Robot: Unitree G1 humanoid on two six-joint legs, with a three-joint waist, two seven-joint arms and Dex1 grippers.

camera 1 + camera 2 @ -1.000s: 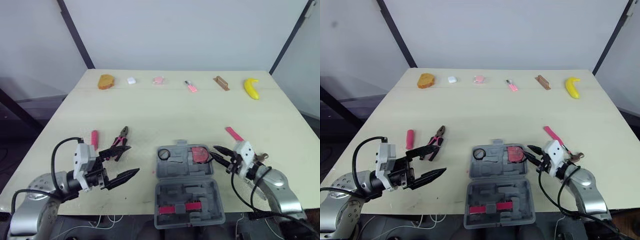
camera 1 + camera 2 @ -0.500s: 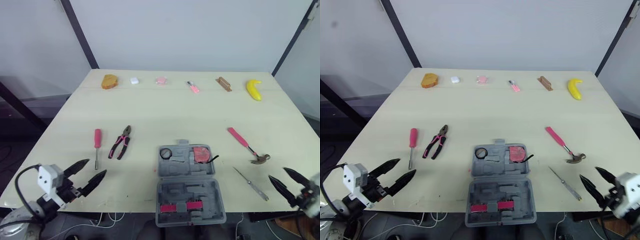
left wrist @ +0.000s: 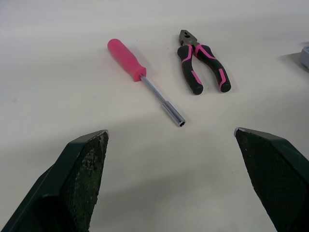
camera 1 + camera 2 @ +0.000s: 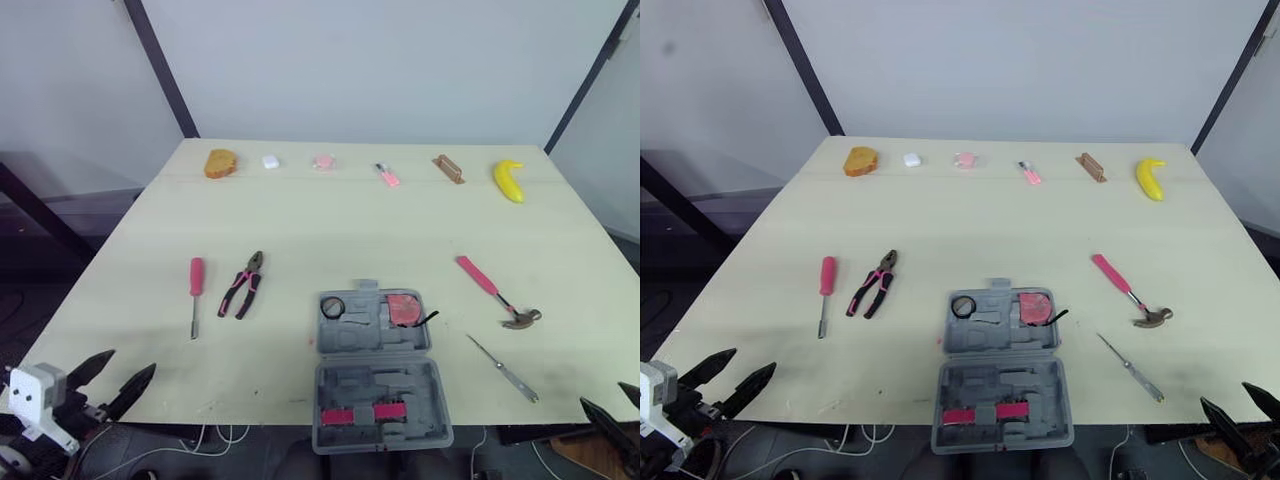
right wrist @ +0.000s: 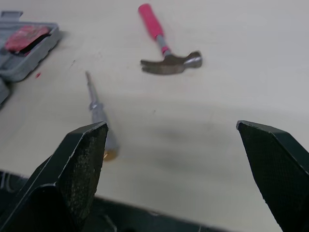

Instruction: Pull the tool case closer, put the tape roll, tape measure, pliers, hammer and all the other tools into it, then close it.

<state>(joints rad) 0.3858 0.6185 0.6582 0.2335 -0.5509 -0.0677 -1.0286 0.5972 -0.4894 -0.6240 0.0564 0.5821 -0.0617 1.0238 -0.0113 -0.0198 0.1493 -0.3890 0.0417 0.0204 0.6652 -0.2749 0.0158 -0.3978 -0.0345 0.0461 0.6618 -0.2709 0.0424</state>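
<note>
The grey tool case (image 4: pixel 376 372) lies open near the table's front edge. Its far half holds a black tape roll (image 4: pixel 332 307) and a red tape measure (image 4: pixel 403 307). Left of the case lie pink-handled pliers (image 4: pixel 241 287) and a pink screwdriver (image 4: pixel 194 290). To its right lie a pink-handled hammer (image 4: pixel 497 292) and a slim metal screwdriver (image 4: pixel 503 368). My left gripper (image 4: pixel 130 362) is open and empty at the front left edge, short of the screwdriver (image 3: pixel 128 60) and pliers (image 3: pixel 202 67). My right gripper (image 4: pixel 1227 395) is open and empty at the front right corner, short of the hammer (image 5: pixel 166 53).
Along the table's far edge sit a piece of bread (image 4: pixel 220 163), a small white object (image 4: pixel 270 161), two small pink items (image 4: pixel 321 160), a brown block (image 4: pixel 446 167) and a banana (image 4: pixel 508 180). Bare tabletop (image 4: pixel 350 230) spans the middle.
My right gripper let go of the tape measure in the case, opened and drew back to the front right corner. My left arm drew back from beside the pliers to the front left edge.
</note>
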